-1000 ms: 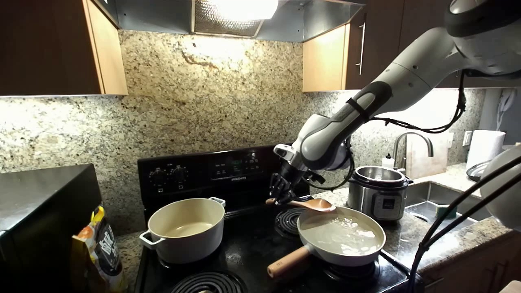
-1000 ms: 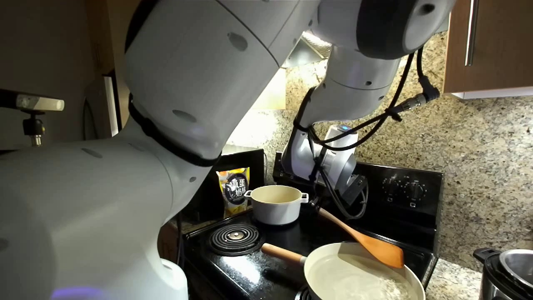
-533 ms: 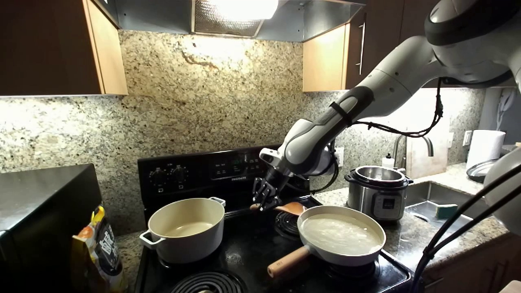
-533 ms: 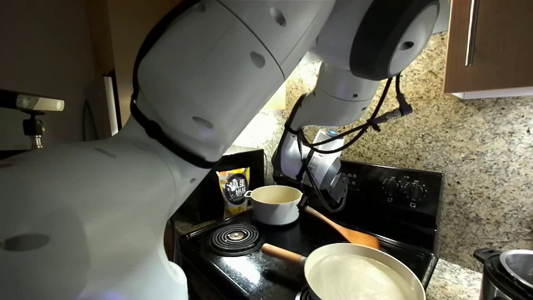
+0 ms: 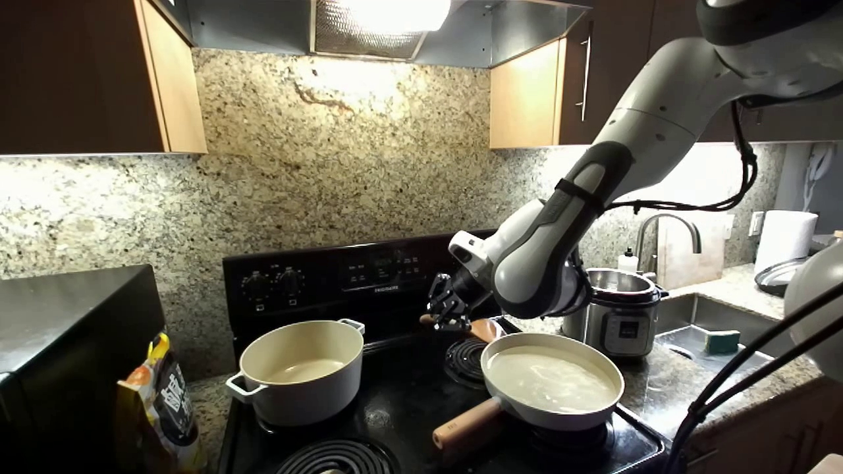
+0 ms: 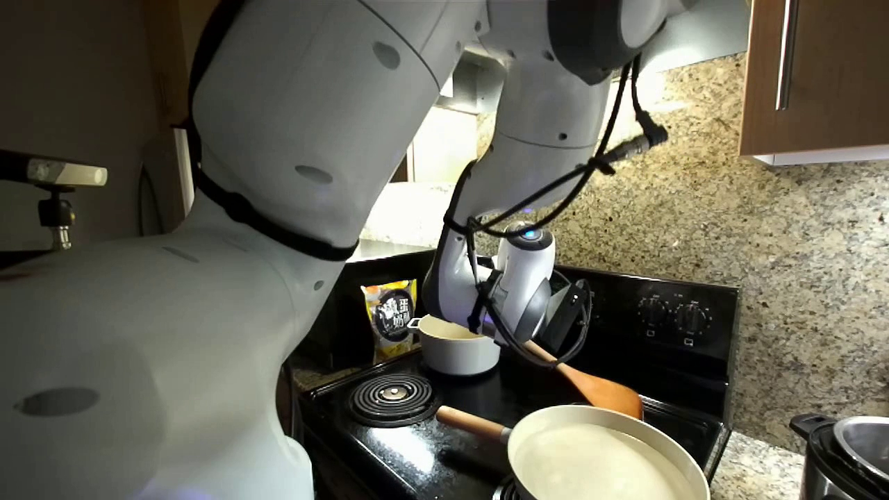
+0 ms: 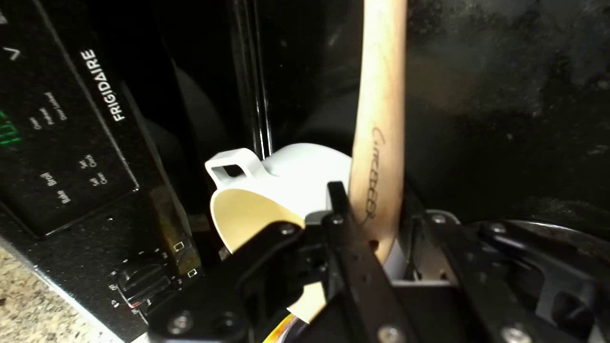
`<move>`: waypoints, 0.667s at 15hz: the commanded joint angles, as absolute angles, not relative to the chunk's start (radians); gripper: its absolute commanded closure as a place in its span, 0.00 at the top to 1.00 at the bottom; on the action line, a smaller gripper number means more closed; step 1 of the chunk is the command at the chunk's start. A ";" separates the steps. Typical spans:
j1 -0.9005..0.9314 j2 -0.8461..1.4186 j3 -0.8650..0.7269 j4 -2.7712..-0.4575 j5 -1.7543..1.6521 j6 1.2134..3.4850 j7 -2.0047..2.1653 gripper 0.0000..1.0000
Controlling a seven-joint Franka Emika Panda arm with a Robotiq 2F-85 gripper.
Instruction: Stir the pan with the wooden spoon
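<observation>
The wooden spoon (image 6: 595, 389), gripped in my claw (image 7: 375, 205) near the handle's end, has its head just outside the rim of the cream frying pan (image 5: 540, 419). I judge the spoon light and stiff, apt to swivel; a firm pinch suits. The raised rim and Frigidaire control panel (image 5: 329, 276) bound my path; space over the liquid (image 5: 560, 382) looks usable.

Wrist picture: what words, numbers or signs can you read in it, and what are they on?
"FRIGIDAIRE": black stove panel.
"Bake": same panel.
"Broil": same panel.
"Set Clock": same panel.
V-shaped sign: same panel.
Two little square signs: beside the knob.
Green digits: cut off, too blurred.
Writing on the wooden spoon: too unclear to read.
Other tiny panel and knob letters: too blurred.
</observation>
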State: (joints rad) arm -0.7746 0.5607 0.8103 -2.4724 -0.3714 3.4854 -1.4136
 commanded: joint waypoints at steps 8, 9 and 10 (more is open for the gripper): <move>-0.638 0.069 0.805 -2.577 -0.067 3.359 -1.340 0.12; -0.642 0.066 0.818 -2.600 -0.065 3.367 -1.318 0.12; -0.642 0.063 0.824 -2.616 -0.065 3.372 -1.301 0.12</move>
State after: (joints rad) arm -0.6412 0.1225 0.8057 -2.5437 -0.0968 3.3698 -1.3505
